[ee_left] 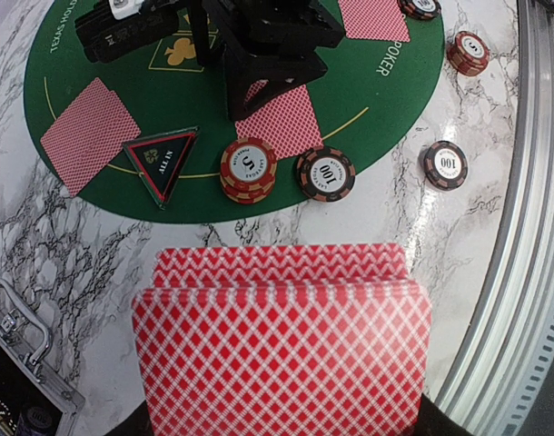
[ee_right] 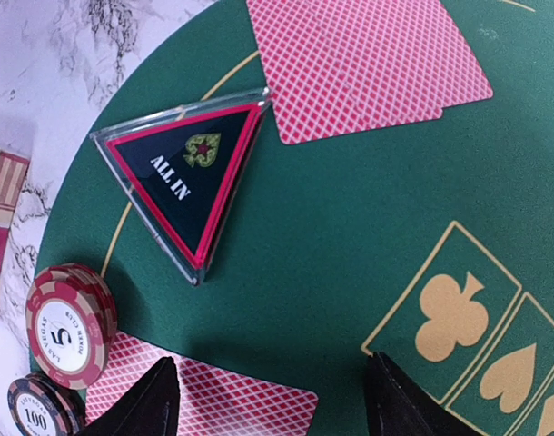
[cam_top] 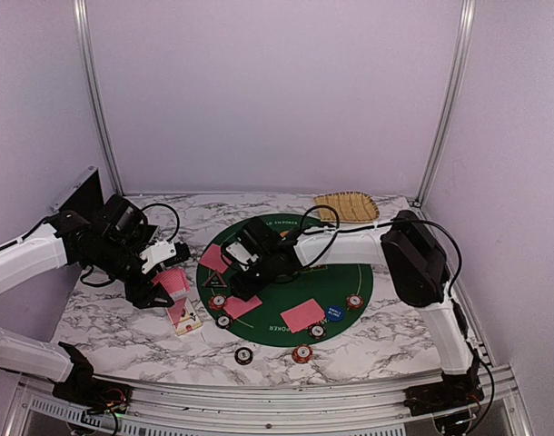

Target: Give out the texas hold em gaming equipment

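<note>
My left gripper point(cam_top: 166, 287) pinches the deck point(ee_left: 281, 350) beside the green mat point(ee_right: 350, 227), kept back as supply; my right gripper point(ee_right: 272, 365), fingers spread, straddles a face-down card point(ee_right: 213, 404) on the mat, probably positioning it.

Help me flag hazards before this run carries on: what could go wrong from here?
1. The deck of red-backed cards in the left gripper is splayed, with its layers offset, so some cards might slip out.
2. The right gripper is open over a face-down card close beside the red 5 chip stack. Coming down, a finger could topple the stack or drag the card.
</note>
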Controlling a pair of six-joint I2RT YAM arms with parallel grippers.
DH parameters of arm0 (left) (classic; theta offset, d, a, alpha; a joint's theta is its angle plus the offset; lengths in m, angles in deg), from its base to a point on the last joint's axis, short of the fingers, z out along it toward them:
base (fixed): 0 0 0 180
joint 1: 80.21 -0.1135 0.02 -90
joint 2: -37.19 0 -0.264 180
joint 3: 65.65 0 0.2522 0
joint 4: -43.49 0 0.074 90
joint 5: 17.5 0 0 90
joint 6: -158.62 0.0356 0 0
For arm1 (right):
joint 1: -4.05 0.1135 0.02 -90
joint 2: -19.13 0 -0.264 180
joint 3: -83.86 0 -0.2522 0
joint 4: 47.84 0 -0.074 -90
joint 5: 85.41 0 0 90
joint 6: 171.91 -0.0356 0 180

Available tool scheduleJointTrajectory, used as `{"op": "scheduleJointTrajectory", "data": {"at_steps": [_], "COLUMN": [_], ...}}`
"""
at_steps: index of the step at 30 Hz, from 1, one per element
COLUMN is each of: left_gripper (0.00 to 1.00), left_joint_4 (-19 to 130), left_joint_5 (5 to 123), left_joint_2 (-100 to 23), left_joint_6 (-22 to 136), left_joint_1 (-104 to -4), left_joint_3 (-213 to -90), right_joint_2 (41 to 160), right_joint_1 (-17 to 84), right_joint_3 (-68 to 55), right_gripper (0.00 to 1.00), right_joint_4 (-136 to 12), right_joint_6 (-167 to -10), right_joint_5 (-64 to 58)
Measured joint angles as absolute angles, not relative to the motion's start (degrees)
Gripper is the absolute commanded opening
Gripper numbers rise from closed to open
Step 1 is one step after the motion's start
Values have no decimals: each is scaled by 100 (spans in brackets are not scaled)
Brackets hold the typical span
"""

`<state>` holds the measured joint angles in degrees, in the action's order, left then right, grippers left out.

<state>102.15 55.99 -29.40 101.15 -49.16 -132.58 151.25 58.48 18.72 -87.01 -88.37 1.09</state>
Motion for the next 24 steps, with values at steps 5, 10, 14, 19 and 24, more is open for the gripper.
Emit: {"op": "scheduleJointTrajectory", "data": {"at_steps": [5, 10, 14, 19, 24], "left_gripper": [0, 0, 0, 0, 0], "left_joint_4": [10215, 10218, 10215, 10215, 10218], "left_joint_5": [5599, 5599, 5599, 5599, 5599], "left_joint_2": [-2940, -2940, -2940, -2940, -2940], "left_joint_6": [10113, 10113, 10113, 10113, 10113], "left_joint_1": [-4916, -4916, -4916, -4916, -4916], "left_joint_3": [-13258, -13258, -13258, -13258, -13258], "right_joint_2": [15112, 14987, 14939, 14895, 14812], "right_joint_1": [5929, 5960, 5999, 6021, 6067], "right_joint_3": [1816, 1621, 1560, 1512, 1418], "right_gripper": [60, 54, 50, 42, 28], "right_joint_4": [-8692, -8657, -8688, -8723, -8777], "right_joint_6": [-8784, -8793, -8811, -8848, -8918], "right_joint_5": [266, 325, 371, 386, 384]}}
